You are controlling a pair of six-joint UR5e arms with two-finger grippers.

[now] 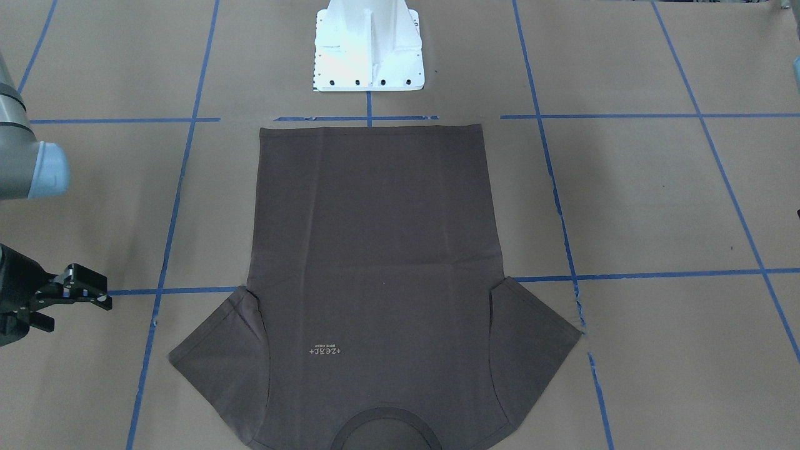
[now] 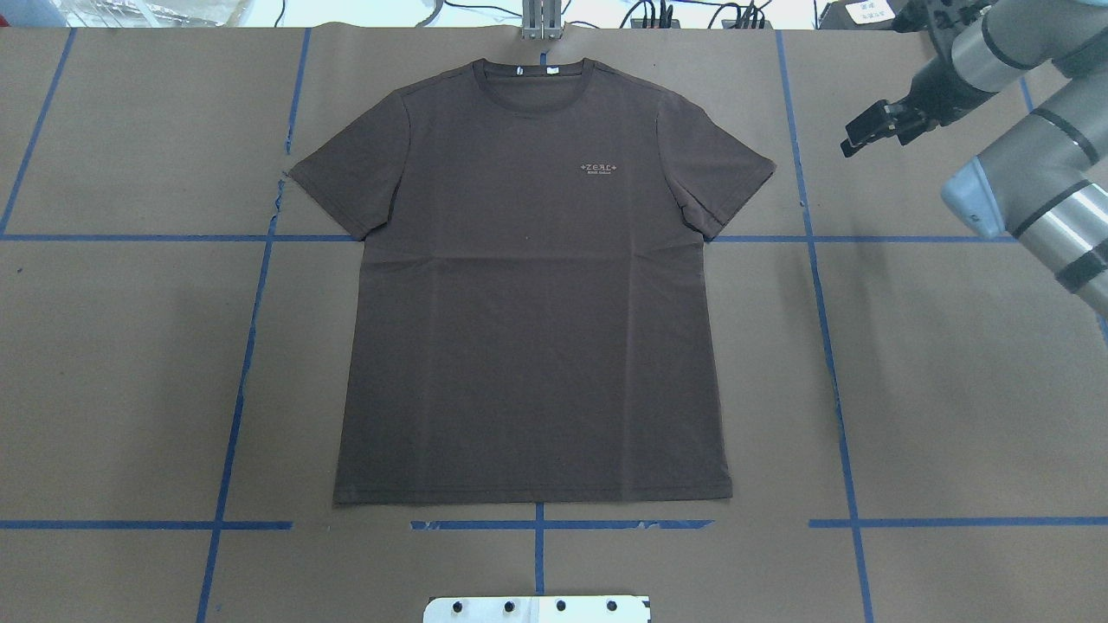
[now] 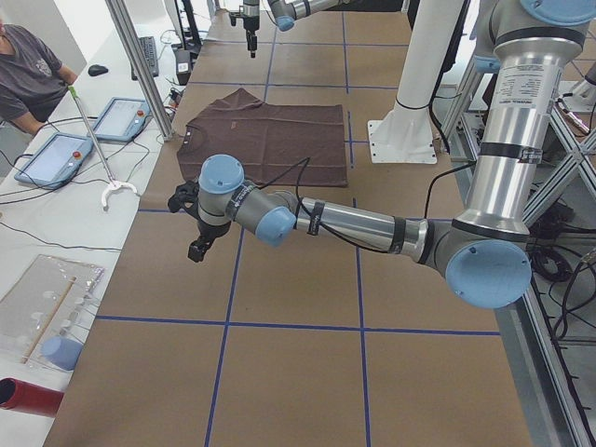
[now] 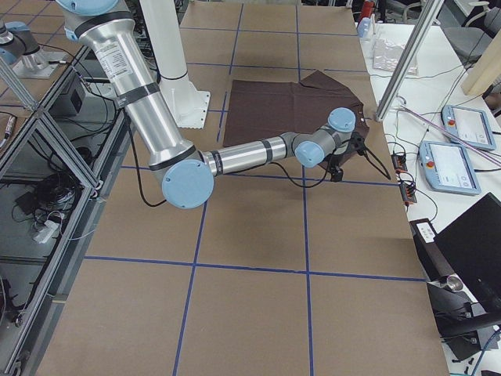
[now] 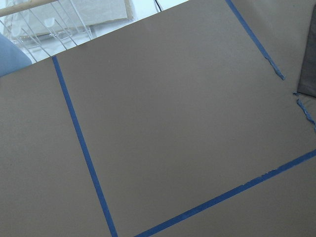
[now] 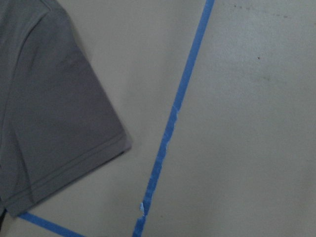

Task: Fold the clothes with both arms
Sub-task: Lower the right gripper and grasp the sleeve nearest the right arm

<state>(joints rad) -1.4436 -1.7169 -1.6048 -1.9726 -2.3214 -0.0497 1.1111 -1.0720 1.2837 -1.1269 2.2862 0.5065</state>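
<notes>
T-shirt (image 2: 528, 303) laid flat, logo side up, at the centre of the worktop (image 2: 952, 389). Its long axis runs from the hem (image 2: 532, 495), at the robot's edge, to the collar (image 2: 532, 95) at the far edge. The right gripper (image 2: 874, 134), jaws spread and empty, hovers just beyond the sleeve (image 2: 718, 173) on its own side, toward the far right corner. The left gripper (image 3: 197, 240) hangs well off the opposite sleeve; whether it is spread or closed cannot be told. By this judgement the right arm is the nearer.
</notes>
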